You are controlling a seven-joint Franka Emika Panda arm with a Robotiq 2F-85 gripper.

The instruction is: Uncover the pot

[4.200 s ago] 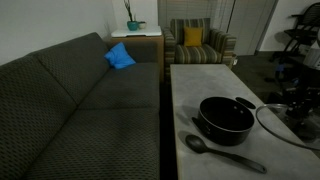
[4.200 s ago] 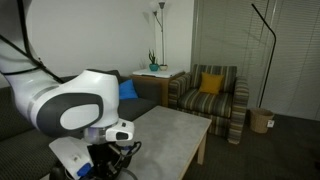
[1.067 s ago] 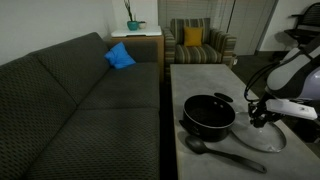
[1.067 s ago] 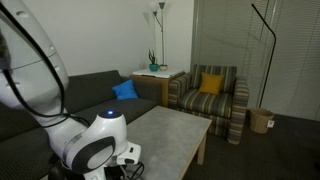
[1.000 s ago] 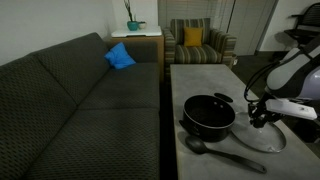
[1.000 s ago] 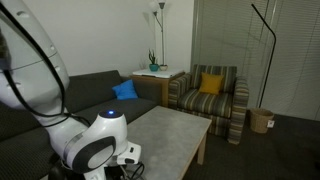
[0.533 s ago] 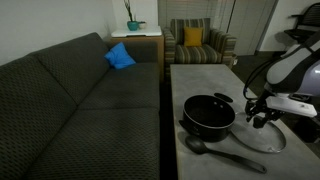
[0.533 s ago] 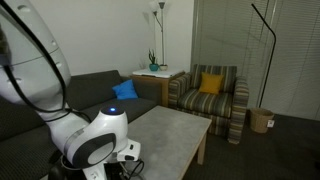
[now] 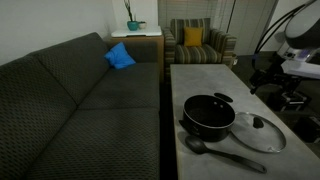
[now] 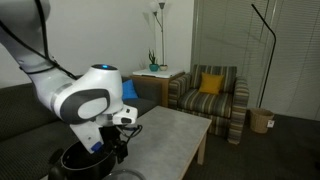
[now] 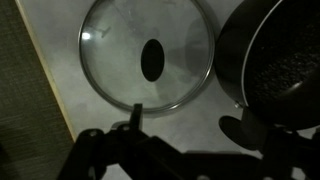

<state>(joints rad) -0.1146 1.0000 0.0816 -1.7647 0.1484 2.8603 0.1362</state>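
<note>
The black pot (image 9: 210, 116) stands uncovered on the grey table (image 9: 195, 78), and its dark inside shows at the right of the wrist view (image 11: 282, 60). The round glass lid (image 9: 259, 132) with its dark knob (image 11: 152, 60) lies flat on the table beside the pot. A long black spoon (image 9: 224, 152) lies in front of the pot. My gripper (image 11: 192, 126) hangs open above the table between lid and pot, with nothing between its fingers. In an exterior view it is raised well above the lid (image 9: 264, 78).
A dark sofa (image 9: 80, 110) runs along one side of the table, with a blue cushion (image 9: 120, 57) at its far end. A striped armchair (image 9: 196, 42) stands beyond the table. The table's edge (image 11: 50, 90) runs close to the lid.
The gripper has opened, let go of the lid's knob and risen away. The lid now lies flat on the table beside the pot.
</note>
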